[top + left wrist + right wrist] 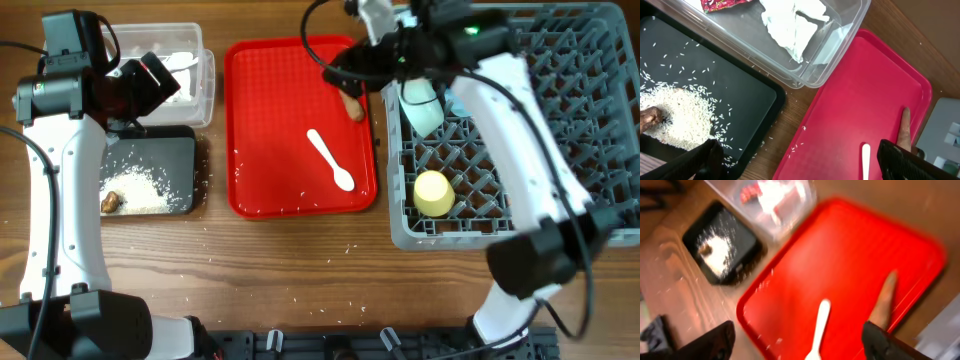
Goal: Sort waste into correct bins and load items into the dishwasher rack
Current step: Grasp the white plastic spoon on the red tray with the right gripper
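Observation:
The white spoon [330,158] and the brown carrot-like stick [352,103] lie on the red serving tray [270,120]. My right gripper [350,72] hovers open and empty above the tray's far right, with the spoon [820,325] well below its fingers [797,330] and the stick [884,300] to the right. My left gripper [150,85] is open and empty [800,167] over the clear tub [205,70], which holds crumpled paper [792,22] and the wrapper [720,4]. The black tray [185,150] holds rice [675,110] and the brown lump [111,201]. The grey rack [600,80] holds the yellow cup [434,193] and a pale bowl [420,105]. The plate is out of view.
Loose rice grains are scattered on the wooden table [300,270] in front of the red tray and on the tray itself. The right arm [520,130] crosses over the rack. The left arm [60,180] runs along the table's left side.

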`<state>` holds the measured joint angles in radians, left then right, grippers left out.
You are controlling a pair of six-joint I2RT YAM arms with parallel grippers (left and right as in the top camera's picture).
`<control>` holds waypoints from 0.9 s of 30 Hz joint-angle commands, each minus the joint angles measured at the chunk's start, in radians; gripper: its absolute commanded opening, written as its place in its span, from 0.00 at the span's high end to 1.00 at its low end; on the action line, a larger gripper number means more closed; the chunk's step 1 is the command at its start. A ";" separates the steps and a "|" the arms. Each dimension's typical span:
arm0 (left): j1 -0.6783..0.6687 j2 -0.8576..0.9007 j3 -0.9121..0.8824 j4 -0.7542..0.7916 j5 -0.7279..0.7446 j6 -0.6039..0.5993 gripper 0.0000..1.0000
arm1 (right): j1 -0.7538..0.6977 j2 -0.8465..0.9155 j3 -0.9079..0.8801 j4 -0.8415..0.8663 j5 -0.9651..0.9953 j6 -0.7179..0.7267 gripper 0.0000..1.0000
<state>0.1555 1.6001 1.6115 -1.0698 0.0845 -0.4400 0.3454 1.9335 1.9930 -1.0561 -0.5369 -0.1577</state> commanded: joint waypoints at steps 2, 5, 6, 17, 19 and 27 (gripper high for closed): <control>0.004 -0.022 0.018 0.002 0.001 -0.006 0.00 | 0.077 0.162 -0.006 -0.066 0.215 0.163 0.21; 0.004 -0.022 0.018 0.002 0.001 -0.006 0.00 | 0.121 0.244 -0.006 -0.119 0.288 0.157 0.25; 0.004 -0.022 0.018 0.002 0.001 -0.006 0.00 | 0.130 0.265 -0.006 -0.136 0.315 0.157 0.28; 0.004 -0.022 0.018 0.002 0.001 -0.006 0.00 | 0.162 0.454 -0.006 -0.190 0.356 0.133 0.55; 0.004 -0.022 0.018 0.002 0.001 -0.006 0.00 | 0.165 0.462 -0.006 -0.190 0.357 0.133 0.57; 0.004 -0.022 0.018 0.002 0.001 -0.006 0.00 | 0.190 0.467 -0.129 -0.120 0.368 0.143 0.63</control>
<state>0.1555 1.6001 1.6115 -1.0702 0.0845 -0.4400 0.5236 2.3791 1.9366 -1.1969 -0.1825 -0.0200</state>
